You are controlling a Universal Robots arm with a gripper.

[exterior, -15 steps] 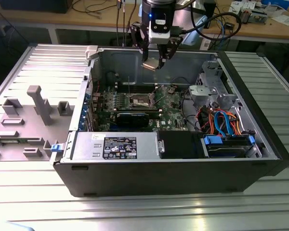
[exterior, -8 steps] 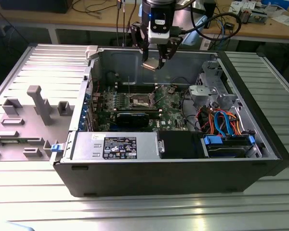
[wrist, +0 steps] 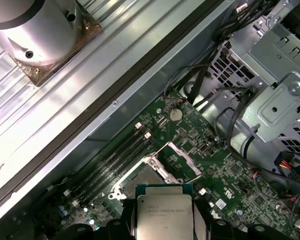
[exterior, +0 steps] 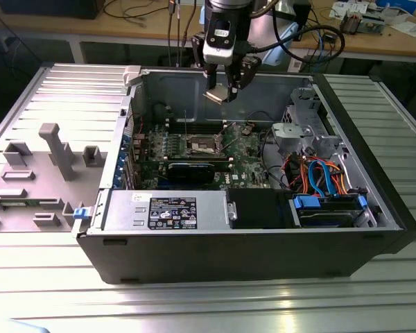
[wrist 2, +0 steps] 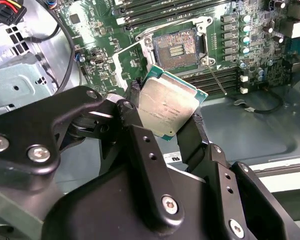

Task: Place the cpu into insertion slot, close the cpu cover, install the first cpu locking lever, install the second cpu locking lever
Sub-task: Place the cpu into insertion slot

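My gripper (exterior: pixel 220 93) hangs above the open computer case, shut on the cpu (exterior: pixel 218 95). In both wrist views the silver-topped cpu (wrist 2: pixel 170 105) (wrist: pixel 164 217) sits clamped by its edges between the black fingers (wrist 2: pixel 140 145), tilted over the green board. The insertion slot (wrist 2: pixel 176 47) (wrist: pixel 139 179) (exterior: pixel 201 144) lies bare below and a little aside, its dark pin field showing. Beside it the cpu cover (wrist: pixel 178 160) (wrist 2: pixel 126 64) stands swung open on its hinge. A thin locking lever (wrist 2: pixel 217 80) lies unlatched next to the socket.
A grey power supply (exterior: pixel 168 208) fills the case's near side. A metal drive cage (exterior: pixel 306 132) and bundled cables (exterior: pixel 320 173) sit at the exterior view's right. A black card (exterior: pixel 197 170) lies just before the socket. A grey plastic fixture (exterior: pixel 52 159) stands outside the case.
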